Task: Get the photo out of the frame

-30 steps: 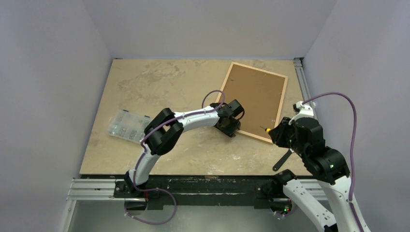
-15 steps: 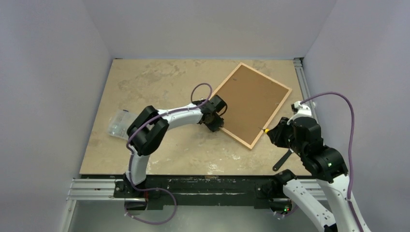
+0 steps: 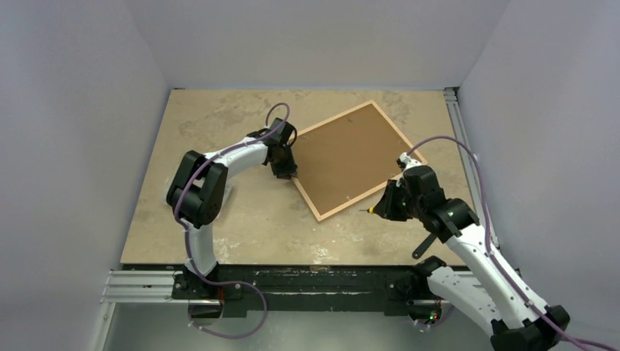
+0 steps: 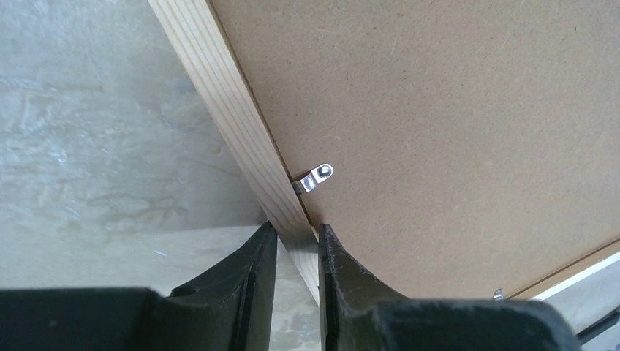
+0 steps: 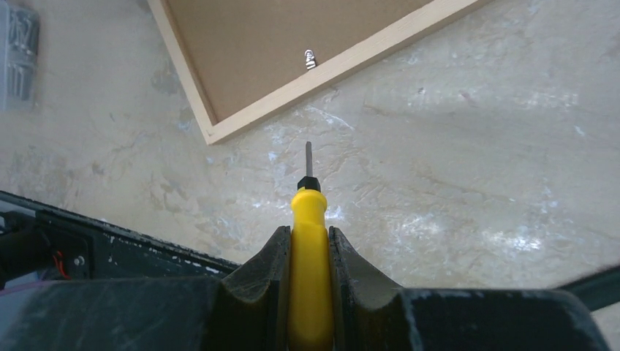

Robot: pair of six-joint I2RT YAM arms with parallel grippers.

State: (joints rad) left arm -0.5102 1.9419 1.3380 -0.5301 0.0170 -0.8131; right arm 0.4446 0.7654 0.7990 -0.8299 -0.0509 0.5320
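The frame [image 4: 219, 95] lies face down right of centre on the table [image 3: 219, 117], backing board [image 3: 347, 157] up. Its long axis runs diagonally from near left to far right. The left arm reaches far across. The left gripper [image 4: 296, 234] pinches the frame's left rail, jaws nearly closed, beside a metal tab [image 4: 316, 177]. The right gripper [image 5: 309, 241] clamps a yellow screwdriver [image 5: 308, 219], with the tip just short of the near rail. Bare table lies to the left and near side.
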